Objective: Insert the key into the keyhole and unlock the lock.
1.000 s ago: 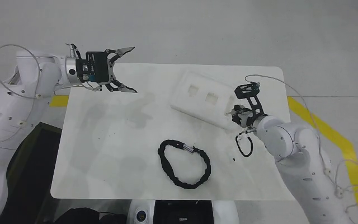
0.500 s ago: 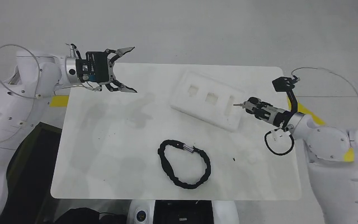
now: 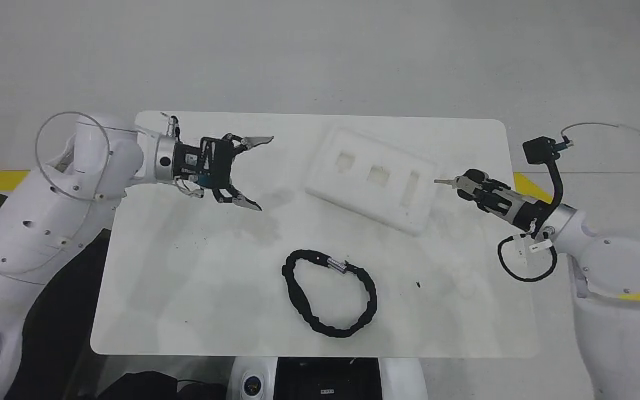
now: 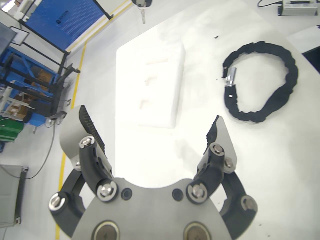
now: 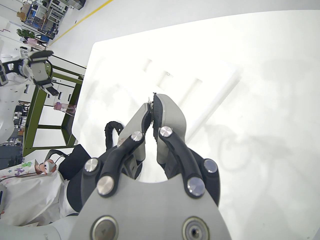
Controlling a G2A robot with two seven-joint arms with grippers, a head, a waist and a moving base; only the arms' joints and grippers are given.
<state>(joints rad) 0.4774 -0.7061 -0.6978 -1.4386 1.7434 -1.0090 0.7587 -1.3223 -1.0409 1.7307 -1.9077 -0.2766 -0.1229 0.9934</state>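
Key (image 3: 441, 181) pinched by right gripper (image 3: 466, 184) (hovering beside tray (image 3: 340, 186)).

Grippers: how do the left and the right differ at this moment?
The left gripper is wide open and empty; the right gripper is shut on the key. The left sits left of the tray, the right on its other side. Both hang over the table, apart from the lock.

White floor (image 3: 300, 50), yellow line (image 5: 105, 5); blue panel (image 4: 72, 18), green frame (image 5: 30, 119), shelving racks (image 4: 30, 81) beyond.
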